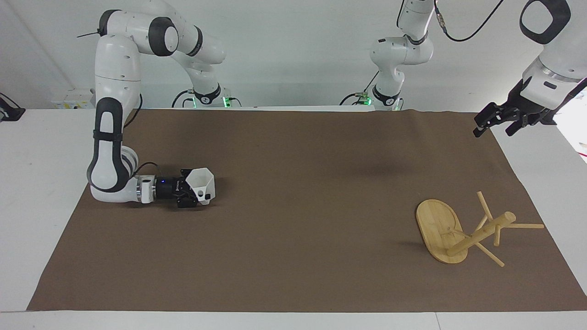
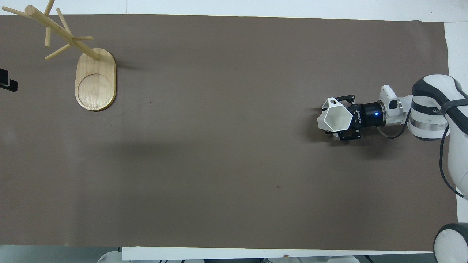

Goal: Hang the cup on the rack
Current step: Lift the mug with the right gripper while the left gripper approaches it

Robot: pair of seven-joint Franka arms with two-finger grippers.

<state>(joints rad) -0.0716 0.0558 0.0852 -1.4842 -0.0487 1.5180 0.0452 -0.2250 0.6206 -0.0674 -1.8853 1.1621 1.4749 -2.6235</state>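
Note:
The white faceted cup stands upright on the brown mat at the right arm's end, mouth up in the overhead view. My right gripper lies low and level at the mat and is shut on the cup's lower body; it also shows in the overhead view. The bamboo rack stands on its oval base at the left arm's end, farther from the robots than the cup; its post and pegs show in the overhead view. My left gripper waits open, raised over the mat's corner by the rack's end.
The brown mat covers most of the white table. The stretch of mat between cup and rack holds nothing. A dark edge of the left gripper shows at the overhead view's side.

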